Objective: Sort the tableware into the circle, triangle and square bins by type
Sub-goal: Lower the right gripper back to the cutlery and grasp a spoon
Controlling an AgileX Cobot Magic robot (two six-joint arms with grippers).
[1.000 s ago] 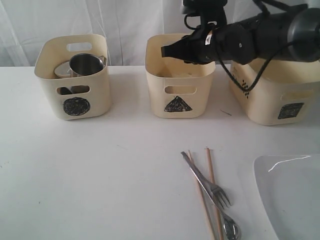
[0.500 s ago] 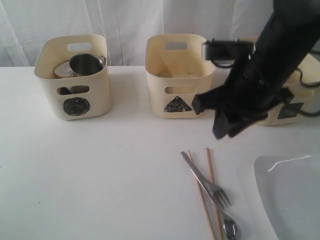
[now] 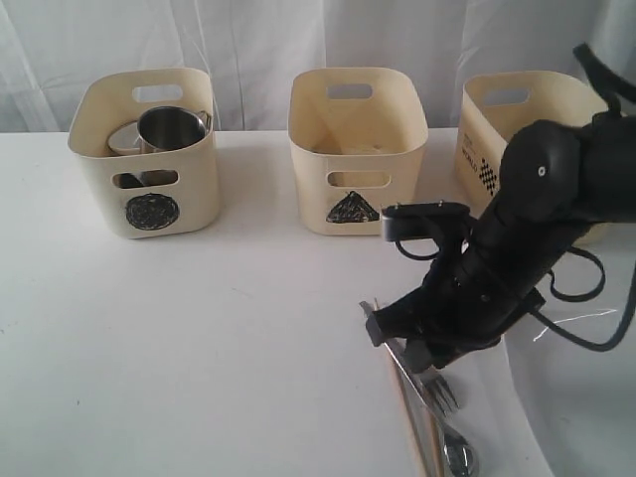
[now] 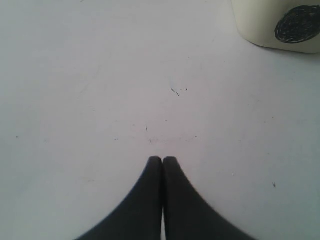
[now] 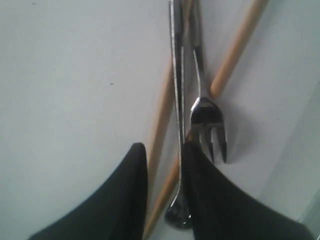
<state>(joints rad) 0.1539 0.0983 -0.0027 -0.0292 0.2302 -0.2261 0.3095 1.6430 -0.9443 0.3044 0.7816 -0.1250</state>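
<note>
The circle bin (image 3: 144,194) holds a steel mug (image 3: 171,127) and another steel vessel (image 3: 123,139). The triangle bin (image 3: 358,189) stands in the middle and the square bin (image 3: 517,119) at the right. Fork (image 3: 439,388), spoon (image 3: 459,455) and wooden chopsticks (image 3: 405,417) lie together on the table near the front. My right gripper (image 5: 164,152) is down over them, open, with one chopstick (image 5: 162,115) and the spoon (image 5: 179,219) handle between its fingers; the fork (image 5: 205,117) lies just beside. My left gripper (image 4: 162,159) is shut and empty over bare table.
A large white plate (image 3: 586,397) lies at the front right, right next to the cutlery. My right arm (image 3: 527,219) covers part of the square bin. A corner of the circle bin (image 4: 260,25) shows in the left wrist view.
My right arm has swung away from above the triangle bin and come down to the cutlery at the front. Its jaws keep the same gap. The left gripper has not moved.
</note>
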